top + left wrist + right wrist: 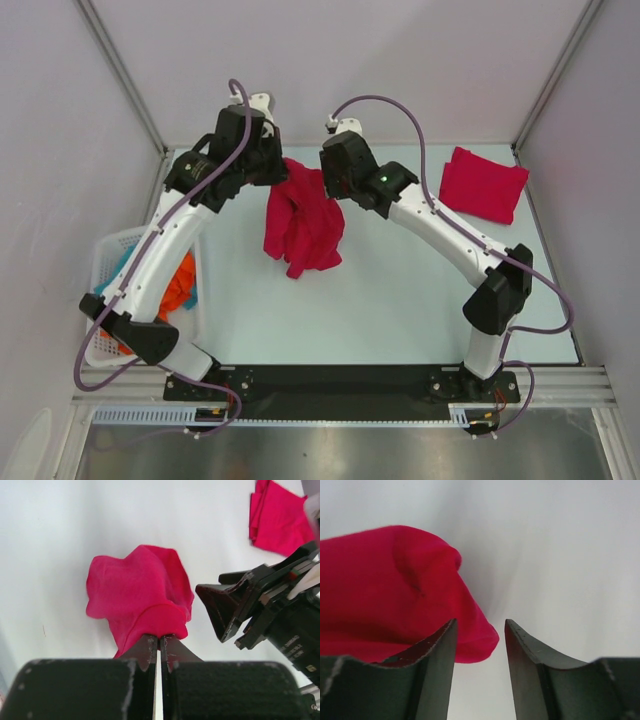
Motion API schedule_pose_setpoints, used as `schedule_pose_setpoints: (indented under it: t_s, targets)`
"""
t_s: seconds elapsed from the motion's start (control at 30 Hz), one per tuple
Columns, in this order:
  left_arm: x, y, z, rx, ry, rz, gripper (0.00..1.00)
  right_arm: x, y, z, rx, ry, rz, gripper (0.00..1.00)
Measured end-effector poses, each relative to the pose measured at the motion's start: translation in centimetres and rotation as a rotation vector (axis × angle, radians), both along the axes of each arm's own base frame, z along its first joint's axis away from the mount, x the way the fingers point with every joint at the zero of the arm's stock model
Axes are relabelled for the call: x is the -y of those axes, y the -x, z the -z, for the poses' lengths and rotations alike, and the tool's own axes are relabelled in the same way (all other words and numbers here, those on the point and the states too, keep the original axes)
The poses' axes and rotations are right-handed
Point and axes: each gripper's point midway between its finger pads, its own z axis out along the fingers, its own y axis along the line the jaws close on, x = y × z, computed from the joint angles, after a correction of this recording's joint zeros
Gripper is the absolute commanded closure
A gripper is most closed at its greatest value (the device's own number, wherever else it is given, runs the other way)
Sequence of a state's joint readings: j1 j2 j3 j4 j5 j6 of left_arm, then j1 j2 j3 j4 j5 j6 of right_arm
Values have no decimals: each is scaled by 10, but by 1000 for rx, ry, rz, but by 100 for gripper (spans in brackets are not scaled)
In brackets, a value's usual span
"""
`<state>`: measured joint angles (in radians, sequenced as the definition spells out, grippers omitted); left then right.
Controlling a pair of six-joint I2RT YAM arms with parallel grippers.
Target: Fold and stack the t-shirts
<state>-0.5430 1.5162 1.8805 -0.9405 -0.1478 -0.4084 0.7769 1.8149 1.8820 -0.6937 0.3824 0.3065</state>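
Cloth reads limp and light: crumpled t-shirt hangs far-centre above the table, my left pincer pinched tight on a fold, right pincer parted and empty beside it; I'd grip the hem.

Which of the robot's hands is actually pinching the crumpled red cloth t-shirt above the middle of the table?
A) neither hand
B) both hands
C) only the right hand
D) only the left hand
D: the left hand is closed tight on a fold of the crumpled red cloth t-shirt, while the right hand stands open beside the cloth, gripping nothing.
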Motion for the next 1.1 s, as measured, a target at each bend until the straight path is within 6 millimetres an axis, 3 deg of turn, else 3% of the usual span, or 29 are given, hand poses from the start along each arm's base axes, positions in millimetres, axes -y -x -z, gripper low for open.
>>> schedule_pose_setpoints:
  t_s: [0.27,0.53,0.67,0.87,1.1]
  targets:
    - [-7,-10,-47,77,24,-20,100,1,7,-1,-3,-27,5,48]
    - [-11,-35,-96,162,80,-48,100,-4,35,-5,-6,-83,-24,49]
    - [-15,-35,-94,156,79,-53,100,-13,46,13,-43,-92,-43,49]
    - [-21,-33,-67,91,31,-75,100,-27,55,47,-104,-81,-68,49]
    - [-35,-23,-79,124,31,-110,100,-44,56,93,-172,-64,-87,50]
